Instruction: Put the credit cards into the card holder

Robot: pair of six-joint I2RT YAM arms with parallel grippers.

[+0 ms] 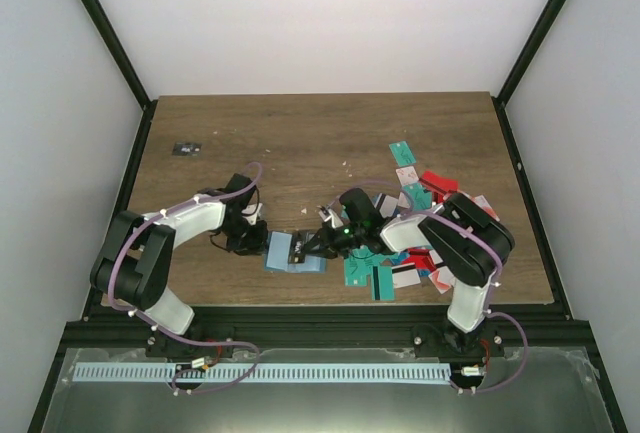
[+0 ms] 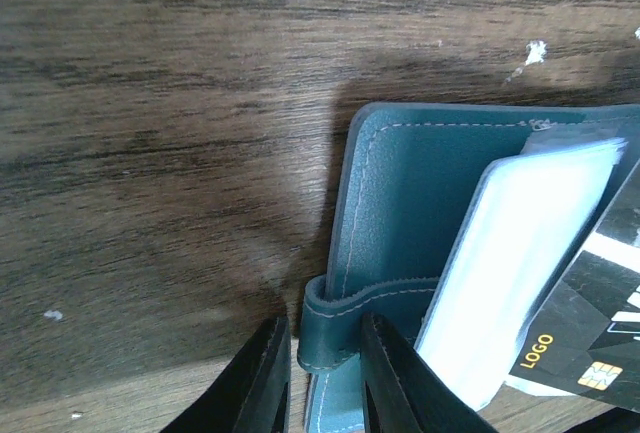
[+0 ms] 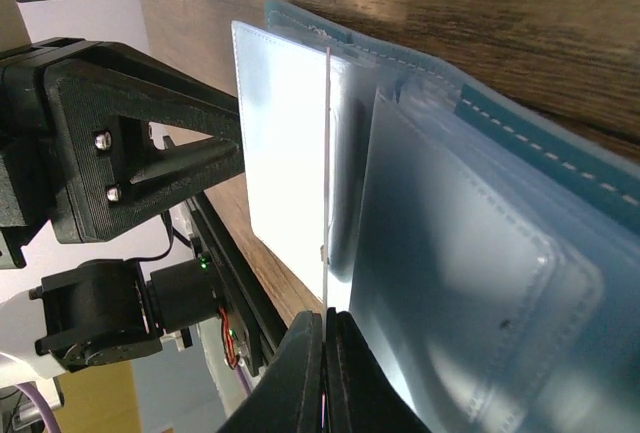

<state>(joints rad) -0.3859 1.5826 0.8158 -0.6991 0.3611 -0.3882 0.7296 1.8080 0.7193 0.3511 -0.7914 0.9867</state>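
The card holder (image 1: pixel 280 256) lies open near the table's front, teal-blue with clear sleeves (image 2: pixel 520 253) fanned up inside. My left gripper (image 2: pixel 325 373) is part open around its strap loop (image 2: pixel 330 328), one finger on each side, at the holder's left edge (image 1: pixel 262 242). My right gripper (image 3: pixel 326 328) is shut on a black credit card (image 2: pixel 590 328) printed "LOGO". That card shows edge-on (image 3: pixel 327 153), standing among the sleeves (image 3: pixel 470 283) of the holder (image 3: pixel 560 143). In the top view the right gripper (image 1: pixel 316 245) is over the holder's right half. More credit cards (image 1: pixel 420 198) lie heaped on the right.
Teal and white cards (image 1: pixel 362 273) lie by the front edge, under the right arm. A tiny black object with white marks (image 1: pixel 186 148) sits at the far left. The left arm's black frame (image 3: pixel 110 143) stands close to the left of the holder.
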